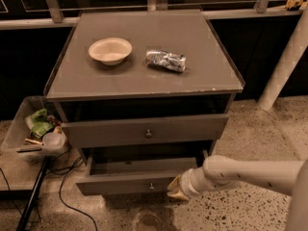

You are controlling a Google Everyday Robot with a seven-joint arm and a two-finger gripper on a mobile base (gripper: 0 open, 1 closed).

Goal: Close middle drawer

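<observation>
The middle drawer [125, 183] is the lower grey drawer with a small round dark knob at its centre. It stands pulled out part way, and its empty inside shows. My gripper [176, 188] is at the end of the white arm that comes in from the right. It sits low against the right part of this drawer's front, just right of the knob. The topmost drawer [144, 129] above has the same kind of knob and sticks out a little from the cabinet.
On the cabinet top [144, 76] lie a pale bowl [110, 49] and a crumpled silver packet [166, 60]. A clear bin [30, 131] with clutter stands at the left, with a dark pole and cables beside it. A white post [284, 61] stands at the right.
</observation>
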